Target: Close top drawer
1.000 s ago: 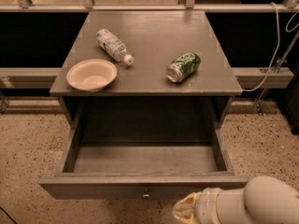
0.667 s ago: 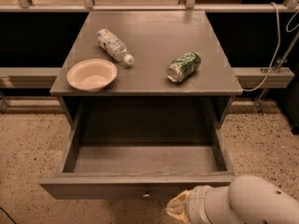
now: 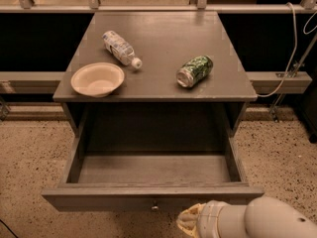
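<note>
Top drawer [image 3: 99, 200] stands wide open under surface [image 3: 163, 36]. Gripper [image 3: 190, 223] low, just below drawer front, right of knob [image 3: 155, 207]; released or clenched, cannot tell. Bowl [image 3: 97, 79], bottle [image 3: 120, 47], can [image 3: 194, 71] on surface.

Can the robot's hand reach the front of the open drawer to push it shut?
Probably yes. The gripper sits low, right by the front of the top drawer, just right of its knob, with nothing between them.

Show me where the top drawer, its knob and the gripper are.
top drawer [image 3: 99, 198], camera view, on its flat front panel.
knob [image 3: 155, 207], camera view, on its round head.
gripper [image 3: 188, 222], camera view, on its pale tip, low right of the knob.
</note>
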